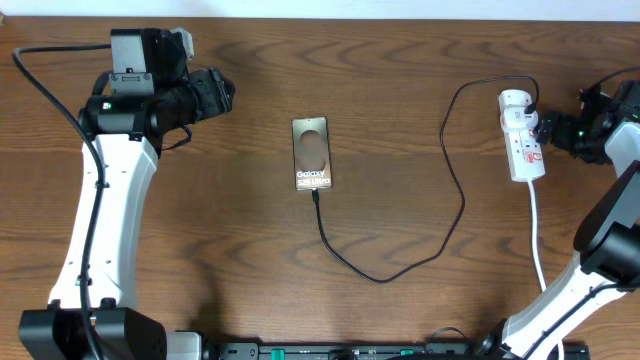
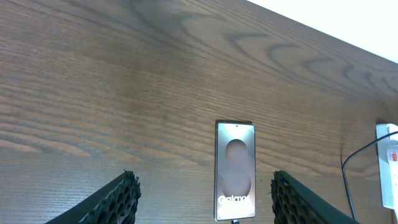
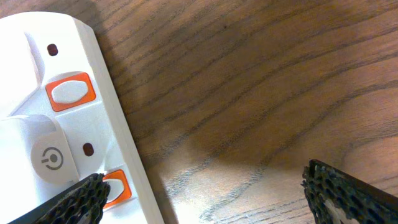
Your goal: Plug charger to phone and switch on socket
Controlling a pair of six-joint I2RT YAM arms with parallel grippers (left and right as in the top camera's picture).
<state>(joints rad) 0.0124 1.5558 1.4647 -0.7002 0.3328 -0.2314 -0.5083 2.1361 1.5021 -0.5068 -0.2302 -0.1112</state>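
The brown wooden table (image 1: pixel 400 60) is carrying everything, with the left arm (image 1: pixel 110 200) lying along its left side and the right arm (image 1: pixel 610 230) reaching in from the right. The left gripper (image 2: pixel 205 186) is hanging well apart from the task's things with its jaws partly apart and nothing between them. The right gripper (image 3: pixel 205 180) is hovering at the socket (image 1: pixel 524 140) with its jaws spread wide and empty. That white strip is lying near the table's right edge, and the charger (image 1: pixel 400 265) is running from its far end, looping across the wood to the phone (image 1: pixel 311 153) in the middle. The phone is lying flat and squarely aligned, a bronze-grey slab showing a darker brownish oval and white "Galaxy" lettering. The thin black lead is meeting its near short edge, so I am judging the plugging-in as done, though the tip itself is too small to make out. What is remaining looks like the switching. In the right wrist view one finger (image 3: pixel 81 199) is sitting over the corner of an orange-framed switch (image 3: pixel 115 185). Whether it is pressing, I cannot tell, and the small red marks beside the switches are looking dark, which I am reading as power not yet on
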